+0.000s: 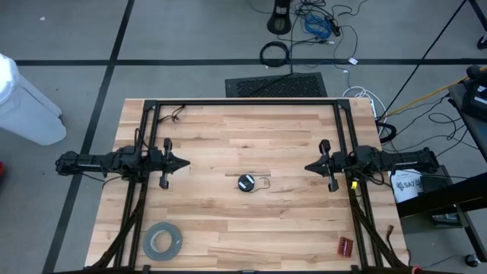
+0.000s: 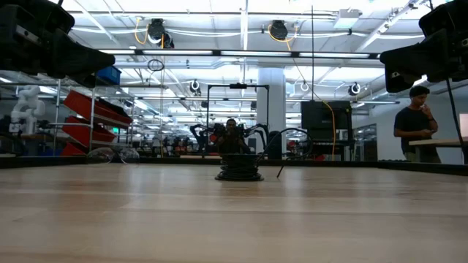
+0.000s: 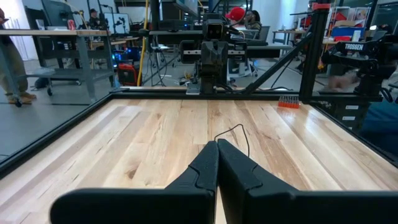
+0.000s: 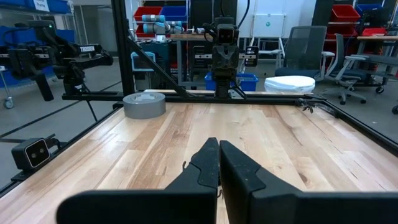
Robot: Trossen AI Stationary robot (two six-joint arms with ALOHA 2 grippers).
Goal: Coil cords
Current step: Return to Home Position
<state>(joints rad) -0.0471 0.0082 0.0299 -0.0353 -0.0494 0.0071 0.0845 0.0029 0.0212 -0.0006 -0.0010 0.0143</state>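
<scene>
The cords are a small round black disc [image 1: 246,183] with a very thin dark wire [image 1: 262,183] looping out of it toward the table's right. The disc lies flat on the wooden table [image 1: 228,129], near its middle. In the low view the disc [image 2: 238,169] sits low on the tabletop and the wire [image 2: 281,166] rises a little beside it. My left gripper [image 1: 187,162] hovers shut to the left of the disc and slightly farther back, pointing level at it. My right gripper [image 1: 307,167] hovers shut to its right, facing the other way. Part of the wire loop [image 3: 233,132] shows above my left gripper's fingertips [image 3: 217,144].
A wide grey tape roll [image 1: 163,240] lies flat near the front left corner, also seen past my right gripper [image 4: 144,104]. A small red piece [image 1: 346,246] lies at the front right. A black frame [image 1: 243,102] borders the table. A person [image 2: 413,120] stands in the room beyond.
</scene>
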